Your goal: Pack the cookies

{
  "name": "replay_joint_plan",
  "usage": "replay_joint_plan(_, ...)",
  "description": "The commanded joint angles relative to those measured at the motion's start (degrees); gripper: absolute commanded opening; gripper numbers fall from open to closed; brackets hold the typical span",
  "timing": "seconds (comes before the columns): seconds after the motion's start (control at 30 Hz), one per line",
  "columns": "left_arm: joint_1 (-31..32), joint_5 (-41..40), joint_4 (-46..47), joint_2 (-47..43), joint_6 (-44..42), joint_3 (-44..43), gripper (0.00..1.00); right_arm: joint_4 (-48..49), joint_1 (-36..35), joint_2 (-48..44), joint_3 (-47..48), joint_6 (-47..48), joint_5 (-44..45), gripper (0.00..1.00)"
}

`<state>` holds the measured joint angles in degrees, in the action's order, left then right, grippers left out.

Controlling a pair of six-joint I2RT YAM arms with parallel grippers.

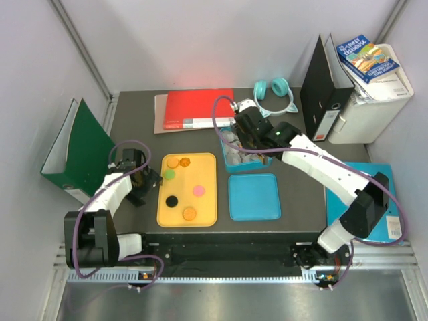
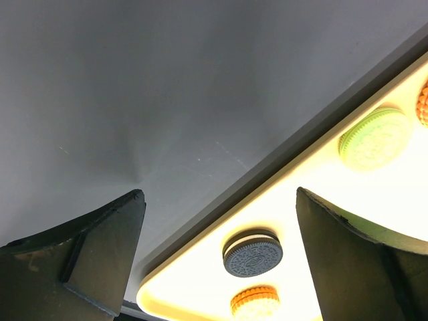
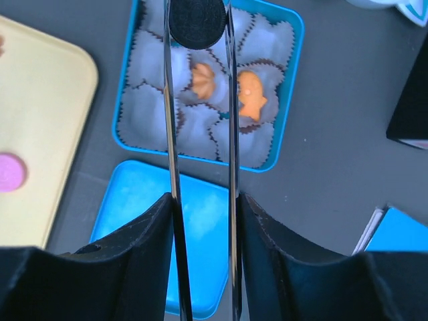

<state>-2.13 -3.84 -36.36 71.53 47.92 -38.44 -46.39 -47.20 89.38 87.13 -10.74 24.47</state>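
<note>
Several cookies lie on the yellow tray point(image 1: 208, 214): two orange point(image 1: 172, 162), a green one point(image 1: 170, 174), a pink one point(image 1: 198, 190), a black one point(image 1: 172, 200) and another orange one point(image 1: 189, 213). My right gripper point(image 3: 204, 200) is shut on metal tongs point(image 3: 231, 134). The tongs' tips pinch a black cookie point(image 3: 196, 21) over the blue tin point(image 3: 294, 40) of paper cups. Two orange cookies point(image 3: 202, 80) sit in cups there. My left gripper point(image 2: 219, 194) is open and empty at the tray's left edge, near a black cookie point(image 2: 253, 253) and a green one point(image 2: 374, 139).
The blue tin's lid point(image 1: 254, 196) lies in front of the tin point(image 1: 229, 166). A red folder point(image 1: 194, 110) and teal headphones point(image 1: 273, 93) lie at the back. A green binder point(image 1: 77, 150) stands at the left and a black binder point(image 1: 321, 100) at the right.
</note>
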Motion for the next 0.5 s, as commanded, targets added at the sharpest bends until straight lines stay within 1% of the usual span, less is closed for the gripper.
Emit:
replay_joint_plan(0.0, -0.33, 0.58, 1.47, 0.72, -0.11, -0.15, 0.98, 2.27, 2.29, -0.18, -0.12, -1.30, -1.00, 0.40)
replay_joint_plan(0.47, -0.33, 1.20, 2.17, 1.42, -0.28, 0.38, 0.98, 5.17, 2.90, 4.57, -2.40, -2.00, -3.46, 0.41)
